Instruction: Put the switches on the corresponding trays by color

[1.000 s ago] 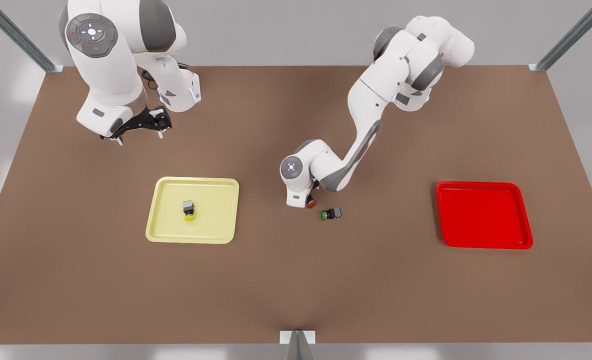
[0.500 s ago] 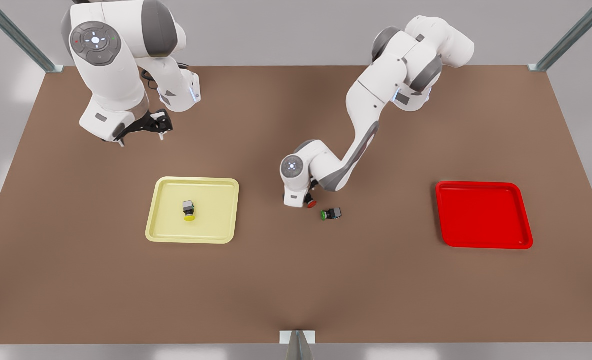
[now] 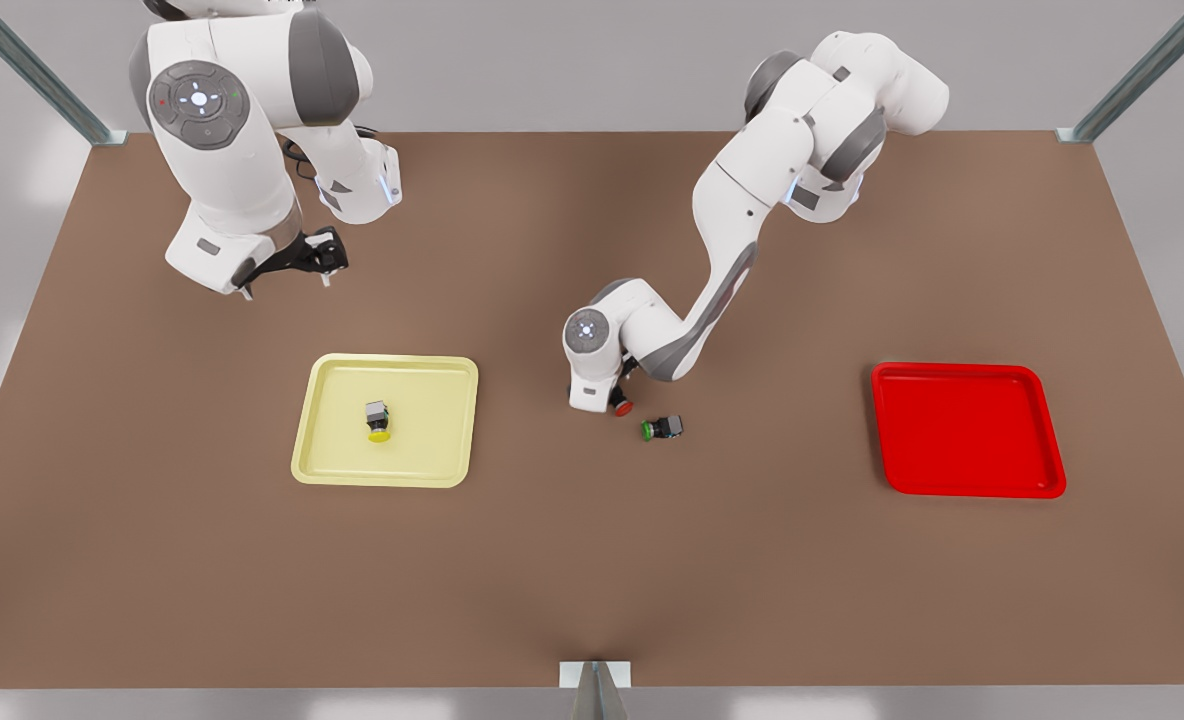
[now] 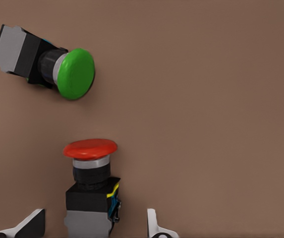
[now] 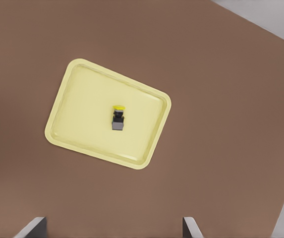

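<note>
Brown table (image 3: 592,580); left end effector (image 4: 92,225) straddles red switch (image 4: 90,186)

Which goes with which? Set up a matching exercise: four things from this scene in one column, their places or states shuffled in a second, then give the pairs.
Things
1. yellow switch
2. red switch
3. green switch
4. red tray

Places or states
A. lying on the bare table, outside any fingers
B. holding nothing
C. inside the yellow tray
D. on the table between the open fingers of the left gripper

Pairs: 1-C, 2-D, 3-A, 4-B

The right gripper waits open above the table, behind the yellow tray.
</note>
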Robot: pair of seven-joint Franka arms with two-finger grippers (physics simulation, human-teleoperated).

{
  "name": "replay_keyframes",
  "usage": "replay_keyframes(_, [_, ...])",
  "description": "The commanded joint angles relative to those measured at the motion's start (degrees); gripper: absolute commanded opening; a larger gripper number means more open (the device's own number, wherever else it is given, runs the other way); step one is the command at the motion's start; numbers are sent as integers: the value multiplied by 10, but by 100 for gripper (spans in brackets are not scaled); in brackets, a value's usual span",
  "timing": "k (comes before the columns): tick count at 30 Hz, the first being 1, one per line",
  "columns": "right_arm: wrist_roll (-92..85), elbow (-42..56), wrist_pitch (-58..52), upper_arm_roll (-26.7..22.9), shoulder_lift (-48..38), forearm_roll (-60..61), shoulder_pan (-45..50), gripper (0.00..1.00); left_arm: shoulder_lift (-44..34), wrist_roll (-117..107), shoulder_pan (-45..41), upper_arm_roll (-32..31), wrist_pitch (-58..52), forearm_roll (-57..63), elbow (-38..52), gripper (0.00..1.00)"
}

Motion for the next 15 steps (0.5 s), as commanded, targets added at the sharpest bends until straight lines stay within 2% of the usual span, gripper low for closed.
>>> replay_keyframes(1, [0,-1,0,0,0,0,0,100,0,0,0,0,0,-1,0,93])
replay_keyframes(5, [0,1,0,0,5,0,0,100,-7,-3,3,0,1,-1,-9,91])
replay_keyframes(6, [0,1,0,0,5,0,0,100,-7,-4,3,0,4,-1,-11,87])
replay_keyframes(7, [0,1,0,0,5,0,0,100,-7,-4,3,0,4,-2,-11,74])
replay_keyframes(8, [0,1,0,0,5,0,0,100,-7,-4,3,0,4,-2,-11,71])
replay_keyframes(15, [1,1,-1,0,8,0,-1,100,-6,-3,1,0,18,-2,-12,71])
